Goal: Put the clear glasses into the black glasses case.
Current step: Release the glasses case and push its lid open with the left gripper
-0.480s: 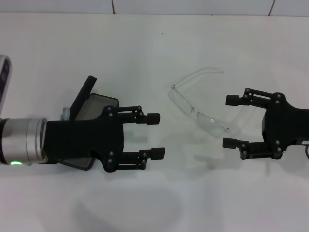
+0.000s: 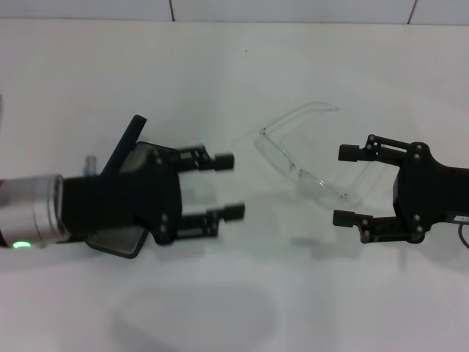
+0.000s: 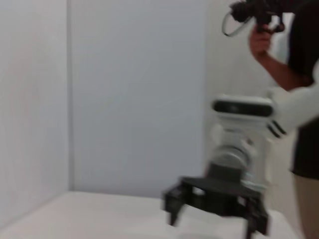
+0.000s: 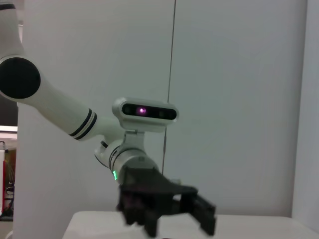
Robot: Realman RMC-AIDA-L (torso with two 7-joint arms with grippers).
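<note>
The clear glasses (image 2: 299, 173) lie on the white table right of centre, temple arms pointing toward the far right. My right gripper (image 2: 343, 185) is open at their right end, and one temple arm shows between its fingers in the head view. The black glasses case (image 2: 129, 140) is open on the left, lid standing up, grey lining (image 2: 137, 160) showing. It is largely hidden under my left gripper (image 2: 229, 185), which hovers open above it, fingers pointing at the glasses. The left wrist view shows the right gripper (image 3: 217, 199) far off. The right wrist view shows the left gripper (image 4: 164, 204).
The white table (image 2: 220, 73) ends at a tiled wall at the back. A person (image 3: 279, 59) holding a controller stands behind the robot in the left wrist view.
My left gripper has shifted toward the far side and a little left, over the case. My right gripper has edged slightly left toward the glasses. The glasses have not moved.
</note>
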